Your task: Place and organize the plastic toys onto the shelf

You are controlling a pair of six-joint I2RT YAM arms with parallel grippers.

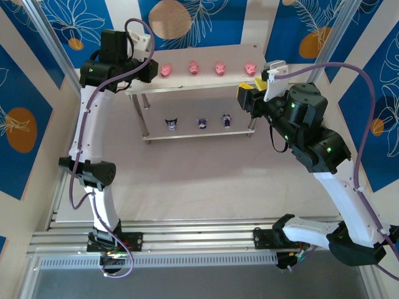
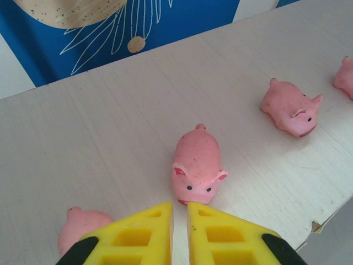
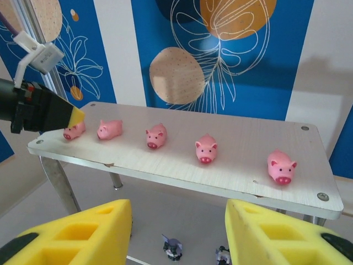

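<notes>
Pink pig toy (image 2: 197, 165): likely light, soft, slippery; grasp across flanks | shelf (image 3: 242, 165): top board | left gripper (image 2: 179, 232): clenched, empty | right gripper (image 3: 179, 237): released, empty

place: robot test cell, lab-type rig
backdrop: printed blue-and-cream leaf panels (image 1: 206, 18) behind and to either side of the shelf (image 1: 206, 80)
frame: aluminium posts (image 1: 55, 47) flanking the shelf
mount: slotted aluminium rails (image 1: 199, 240) in front of the shelf, left arm (image 1: 87, 124) and right arm (image 1: 340, 187) bolted on
wiring: purple cables (image 1: 336, 65) loose along both arms
tabletop (image 1: 206, 180): plain pale sheet under the shelf
</notes>
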